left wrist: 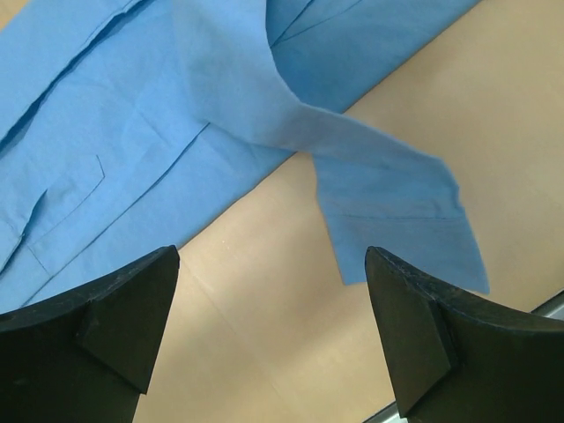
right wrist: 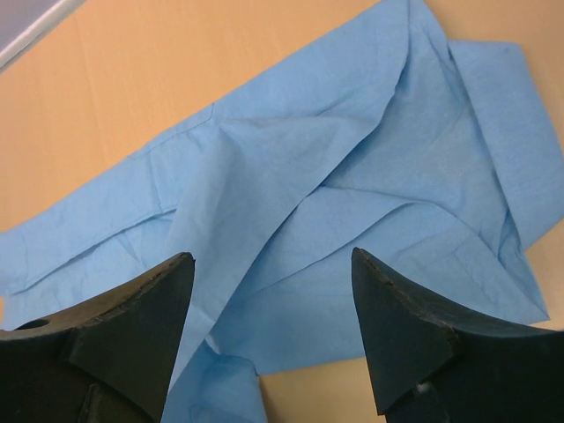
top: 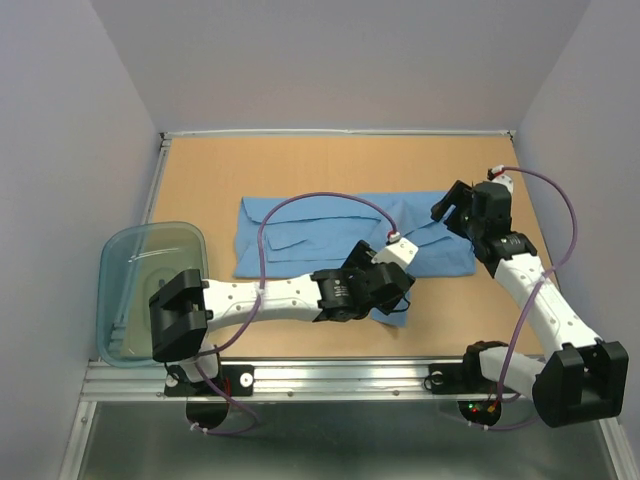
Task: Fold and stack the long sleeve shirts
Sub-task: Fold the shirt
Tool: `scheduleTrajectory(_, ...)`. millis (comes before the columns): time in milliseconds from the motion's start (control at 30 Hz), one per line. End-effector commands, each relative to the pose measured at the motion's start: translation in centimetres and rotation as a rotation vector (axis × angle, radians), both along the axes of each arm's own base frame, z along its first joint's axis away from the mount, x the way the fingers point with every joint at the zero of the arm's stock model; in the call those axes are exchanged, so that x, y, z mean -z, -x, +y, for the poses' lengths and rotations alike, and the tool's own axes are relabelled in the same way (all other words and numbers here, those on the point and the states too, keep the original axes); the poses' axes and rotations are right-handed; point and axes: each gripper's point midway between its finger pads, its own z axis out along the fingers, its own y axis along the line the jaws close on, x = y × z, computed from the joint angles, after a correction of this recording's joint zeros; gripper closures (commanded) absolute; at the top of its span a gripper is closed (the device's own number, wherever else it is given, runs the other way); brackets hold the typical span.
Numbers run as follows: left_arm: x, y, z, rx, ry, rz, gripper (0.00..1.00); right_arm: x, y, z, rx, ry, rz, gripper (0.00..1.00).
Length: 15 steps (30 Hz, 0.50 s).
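From above, the shirt [top: 330, 235] lies flat and partly folded in the middle of the table [top: 200, 170], well apart from the tub [top: 150, 290] at the left edge. The left gripper [top: 392, 300] is at its near edge, and the right gripper [top: 455, 210] is over its right end.

In the left wrist view the jaws stand wide with nothing between them. A sleeve [left wrist: 397, 203] sticks out onto the bare table just ahead.

In the right wrist view the jaws are also wide and empty, above wrinkled layers.

The cloth looks thin, light and soft. I think it will sag and slide, so the cuff or a doubled edge gives the best hold.
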Motion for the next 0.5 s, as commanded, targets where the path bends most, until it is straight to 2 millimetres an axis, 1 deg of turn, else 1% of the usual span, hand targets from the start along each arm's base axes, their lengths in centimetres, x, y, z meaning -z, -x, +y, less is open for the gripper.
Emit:
scheduleTrajectory(0,0.5,1.3,1.3,-0.001,-0.002,0.047,0.01,0.1,0.8,1.6,-0.094,-0.053,0.006,0.23)
scheduleTrajectory(33,0.5,0.8,1.9,-0.029,0.001,0.048,0.01,0.3,1.1,1.9,-0.132,-0.038,0.017,0.23)
scheduleTrajectory(67,0.0,0.5,2.3,-0.045,0.020,0.052,0.01,0.3,1.5,2.7,-0.184,-0.048,0.029,0.23)
scheduleTrajectory(100,-0.1,0.2,2.6,-0.060,0.039,0.065,0.01,0.3,2.0,3.6,-0.240,-0.061,0.042,0.23)
scheduleTrajectory(133,-0.9,-0.8,3.2,-0.096,0.096,0.094,0.01,0.8,2.8,3.8,-0.273,-0.051,0.080,0.23)
scheduleTrajectory(200,-1.5,-2.0,3.9,-0.138,0.162,0.122,0.01,1.1,3.9,4.6,-0.328,-0.068,0.116,0.24)
scheduleTrajectory(233,-1.6,-2.9,4.5,-0.166,0.192,0.133,0.01,1.4,4.9,4.9,-0.353,-0.072,0.144,0.24)
scheduleTrajectory(267,-2.4,-4.2,5.5,-0.210,0.238,0.138,0.01,1.6,5.7,5.7,-0.392,-0.093,0.160,0.24)
scheduleTrajectory(367,-3.1,-6.2,7.2,-0.280,0.275,0.129,0.01,3.0,8.5,7.6,-0.476,-0.114,0.244,0.23)
scheduleTrajectory(400,-3.1,-7.4,8.3,-0.323,0.280,0.129,0.01,3.4,9.4,8.9,-0.524,-0.118,0.267,0.23)
scheduleTrajectory(433,-3.0,-7.8,8.8,-0.340,0.281,0.133,0.01,4.1,10.4,9.3,-0.540,-0.119,0.301,0.22)
scheduleTrajectory(467,-3.1,-8.4,9.4,-0.363,0.291,0.138,0.01,4.3,10.9,9.6,-0.550,-0.115,0.314,0.22)
